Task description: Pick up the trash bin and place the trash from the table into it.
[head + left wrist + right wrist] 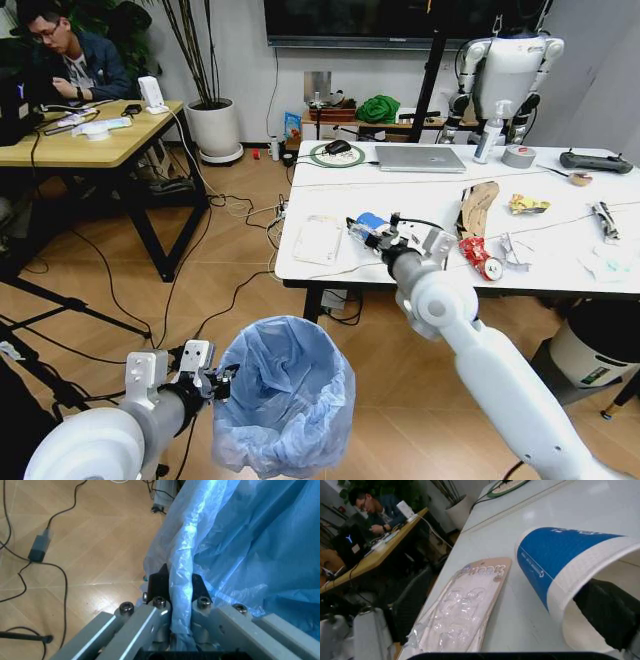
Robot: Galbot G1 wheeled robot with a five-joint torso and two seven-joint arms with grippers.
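The trash bin (285,400), lined with a crinkly light-blue bag (250,536), hangs low in front of me beside the table (440,190). My left gripper (213,381) is shut on its bag-covered rim, the black fingertips (159,583) pinching the plastic. My right gripper (385,240) reaches over the table's front edge and is closing on the blue-white paper cup (369,222), which lies on its side; one dark finger (610,611) is inside the cup (560,562). More trash lies there: clear packaging (320,240), cardboard (478,208), a crushed bottle (480,257), wrappers (527,205).
A laptop (420,158), tape roll (518,156) and spray bottle (490,132) stand at the table's far side. A larger bin (595,350) sits under its right end. A wooden desk (90,140) is at far left, with cables (240,215) across the floor.
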